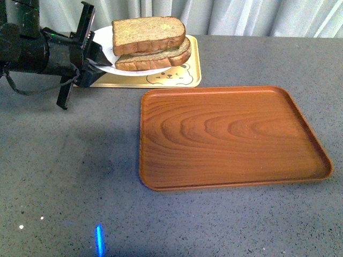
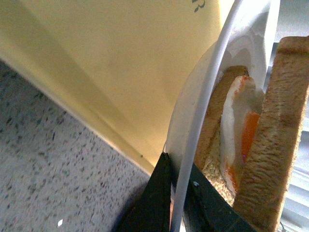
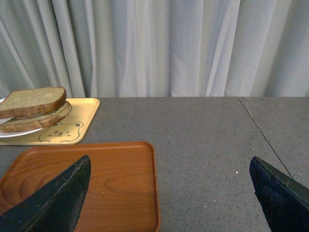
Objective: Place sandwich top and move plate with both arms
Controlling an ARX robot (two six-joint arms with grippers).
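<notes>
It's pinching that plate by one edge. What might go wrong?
The left gripper pinches the plate only at its rim, so a lift may tilt it and the top slice or egg could slide off. The rim might also slip out of that grip. The right gripper is open, away from it, giving no support.

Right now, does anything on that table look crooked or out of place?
Only slightly: the sandwich top sits skewed on the lower slice, which pokes out toward the right. The left hand grips the white plate by its rim, on purpose it seems. Nothing looks spilled or damaged.
</notes>
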